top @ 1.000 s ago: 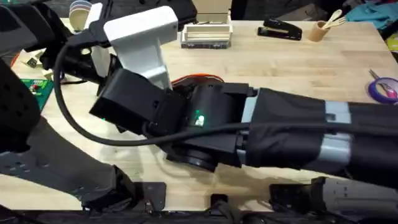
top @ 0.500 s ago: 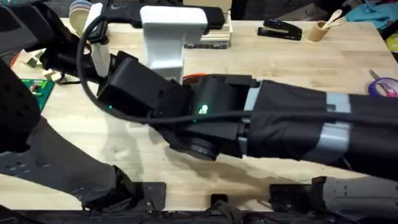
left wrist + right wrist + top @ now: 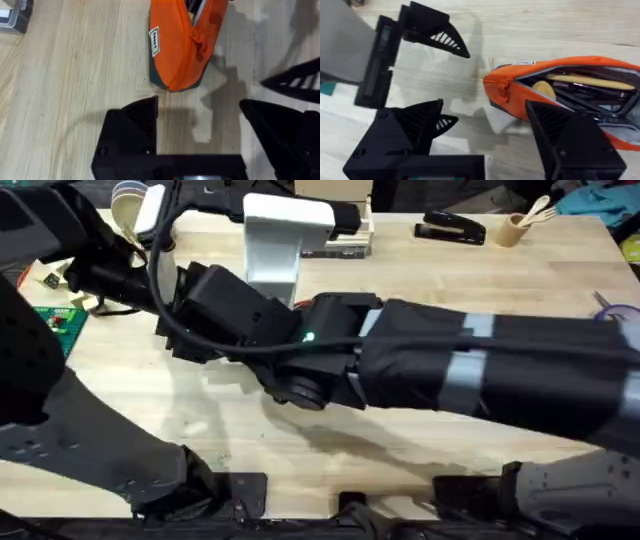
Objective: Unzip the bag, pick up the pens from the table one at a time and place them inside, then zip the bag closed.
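Note:
The orange bag (image 3: pixel 520 92) lies on the table (image 3: pixel 70 75) with its zipper open. Several pens are inside it, among them one with a tan-yellow barrel (image 3: pixel 590 80). My right gripper (image 3: pixel 490 125) is open well above the table, at the bag's near end, holding nothing. My left gripper (image 3: pixel 200 117) is also open and empty, facing the same end of the bag (image 3: pixel 175 50) from the other side, and it shows open across from the right one (image 3: pixel 447 77). In the overhead view my right arm (image 3: pixel 430 370) reaches across the middle and covers the bag.
At the table's far edge are a black stapler (image 3: pixel 450 227), a cup of wooden utensils (image 3: pixel 515 228) and paper cups (image 3: pixel 125 205). A green board (image 3: pixel 55 325) lies at the left. The bare table (image 3: pixel 520 280) is free at the right rear.
My right arm has swung further left and toward the far side, and its wrist has turned. The strip of orange bag seen under the arm is now covered.

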`<state>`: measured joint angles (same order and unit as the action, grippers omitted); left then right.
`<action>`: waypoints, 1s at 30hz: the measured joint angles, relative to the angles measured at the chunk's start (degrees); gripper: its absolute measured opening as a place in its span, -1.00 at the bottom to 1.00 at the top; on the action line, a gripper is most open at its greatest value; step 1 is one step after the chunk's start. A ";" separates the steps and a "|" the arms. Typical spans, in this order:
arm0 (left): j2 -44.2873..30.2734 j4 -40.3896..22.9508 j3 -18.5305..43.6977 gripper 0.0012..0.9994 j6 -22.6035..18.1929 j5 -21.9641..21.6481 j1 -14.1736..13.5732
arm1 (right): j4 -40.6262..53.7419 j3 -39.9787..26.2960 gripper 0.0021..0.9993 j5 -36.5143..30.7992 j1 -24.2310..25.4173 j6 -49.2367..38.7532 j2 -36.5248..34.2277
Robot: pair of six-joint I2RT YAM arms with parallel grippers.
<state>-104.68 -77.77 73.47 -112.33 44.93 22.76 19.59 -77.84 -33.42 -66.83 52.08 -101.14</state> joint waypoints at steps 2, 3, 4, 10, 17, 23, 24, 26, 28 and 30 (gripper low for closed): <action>0.00 -0.01 0.00 0.99 0.02 0.00 0.00 | -0.27 0.00 0.99 -0.01 0.29 0.01 -0.69; 0.01 0.00 0.00 0.99 0.00 0.00 0.00 | -0.45 0.00 0.99 0.01 0.41 0.03 -1.05; 0.00 0.00 0.00 0.99 0.02 0.00 0.00 | -0.45 0.00 0.99 0.01 0.52 0.03 -1.33; 0.00 0.00 0.00 0.99 0.00 0.00 0.00 | -2.15 -0.01 0.90 -0.01 1.23 0.03 -2.79; 0.02 0.01 0.00 0.99 0.02 0.00 0.00 | -2.99 -0.02 0.75 0.03 3.02 0.08 -6.23; 0.02 -0.01 0.00 0.99 0.02 0.00 0.00 | -2.99 -0.02 0.36 0.01 3.98 0.19 -6.23; 0.00 0.01 0.00 0.99 0.02 0.00 0.00 | -2.97 -0.02 0.29 0.01 4.03 0.19 -6.23; 0.00 -0.01 0.00 0.99 0.01 0.00 0.00 | -2.90 -0.02 0.17 0.01 4.09 0.21 -6.25; 0.00 -0.01 0.00 0.99 0.01 0.00 0.00 | -3.03 -0.02 0.03 -0.02 4.12 0.22 -6.57; 0.00 -0.01 0.00 0.99 0.02 0.00 0.00 | -2.93 -0.02 -0.13 -0.19 4.14 0.19 -7.10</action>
<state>-104.68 -77.78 73.47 -112.31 44.93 22.76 16.67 -77.87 -33.60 -62.70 52.27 -108.24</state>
